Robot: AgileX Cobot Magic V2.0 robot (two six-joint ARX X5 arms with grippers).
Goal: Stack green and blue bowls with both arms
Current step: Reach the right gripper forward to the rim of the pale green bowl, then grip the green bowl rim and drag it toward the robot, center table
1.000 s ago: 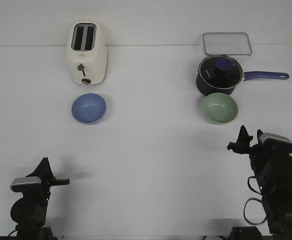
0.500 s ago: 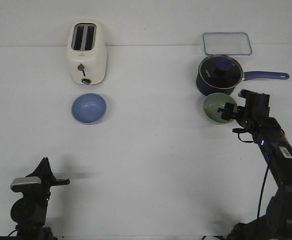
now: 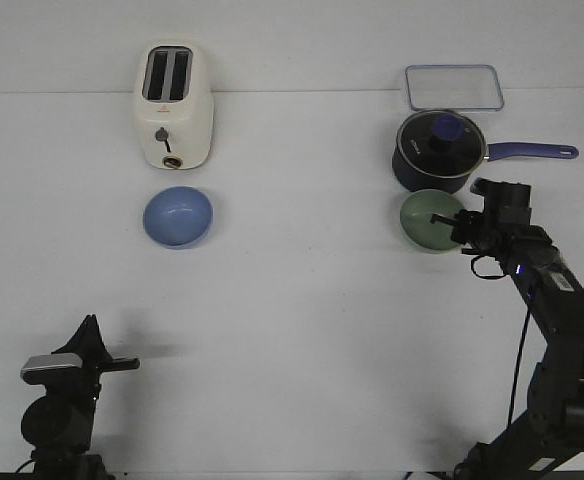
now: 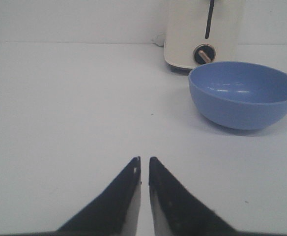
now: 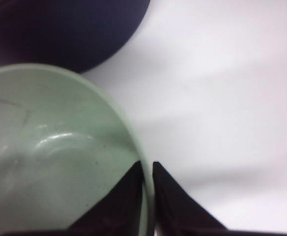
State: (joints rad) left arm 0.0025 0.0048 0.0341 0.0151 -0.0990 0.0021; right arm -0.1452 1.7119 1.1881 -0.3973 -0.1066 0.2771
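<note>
Front view, left to right: the left claw [image 3: 122,364] sits low at the near left corner of the white desk [image 3: 302,320], well apart from everything. In the left wrist view its 2 fingers [image 4: 129,187] are pressed nearly together with nothing between them, so it is closed and empty. Farther back stands the cream toaster [image 3: 173,105], and just in front of it the blue bowl [image 3: 178,216] rests upright on the desk. On the right, a clear lidded container [image 3: 454,86] lies at the back, with the dark blue saucepan [image 3: 440,150] before it. The green bowl [image 3: 431,220] sits touching or just beside the saucepan's front. The right claw [image 3: 450,222] is at that bowl's right rim; the right wrist view shows 1 finger [image 5: 119,201] inside the rim and 1 outside, pinching the wall.
</note>
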